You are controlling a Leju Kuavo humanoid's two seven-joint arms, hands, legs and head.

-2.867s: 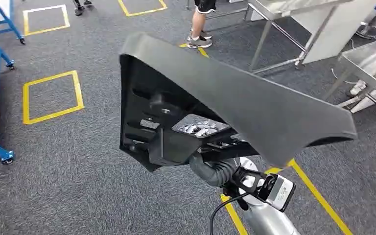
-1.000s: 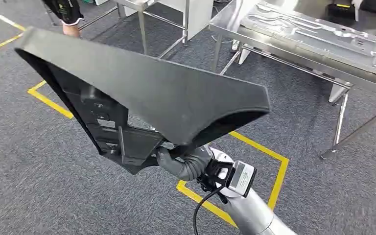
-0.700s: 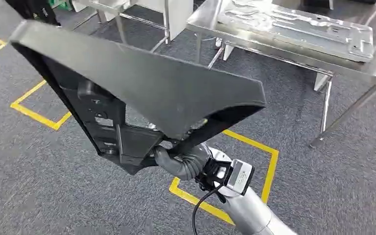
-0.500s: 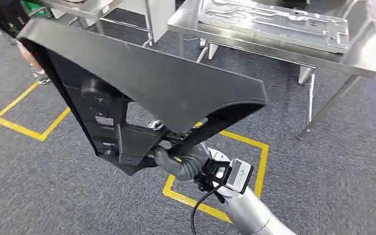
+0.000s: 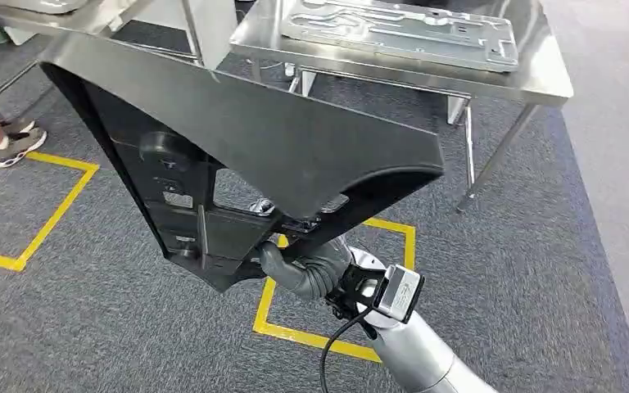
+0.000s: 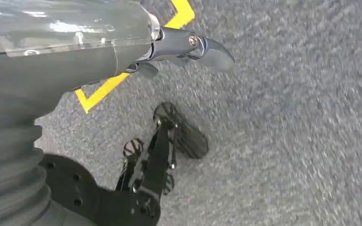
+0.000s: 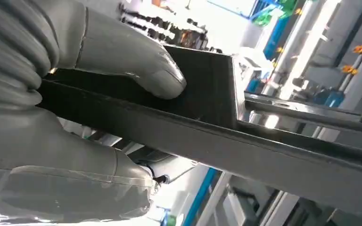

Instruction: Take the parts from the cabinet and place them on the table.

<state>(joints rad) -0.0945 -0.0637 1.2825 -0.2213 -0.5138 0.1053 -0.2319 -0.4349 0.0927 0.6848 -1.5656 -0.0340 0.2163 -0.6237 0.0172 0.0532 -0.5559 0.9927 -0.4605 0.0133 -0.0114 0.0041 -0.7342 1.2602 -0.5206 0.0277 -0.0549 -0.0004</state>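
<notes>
A large black plastic part (image 5: 278, 139), a wide flat panel with ribs and brackets on its underside, is held up in front of me. My right hand (image 5: 277, 262) grips its lower edge from underneath, mostly hidden behind it. In the right wrist view the grey thumb (image 7: 136, 66) presses on the black part (image 7: 207, 94) and the fingers (image 7: 75, 174) clamp it from the other side. My left hand (image 6: 184, 47) hangs over the grey carpet and holds nothing. The steel table (image 5: 540, 78) stands just beyond the part.
A stamped metal plate (image 5: 401, 29) lies on the steel table. A second steel table (image 5: 123, 12) stands at the far left. A person's leg and shoe (image 5: 12, 135) are at the left edge. Yellow taped squares (image 5: 303, 332) mark the carpet.
The whole view has swung as I turn and walk: the steel table with the metal plate has come into view and shifted left. The black part stays in my right hand.
</notes>
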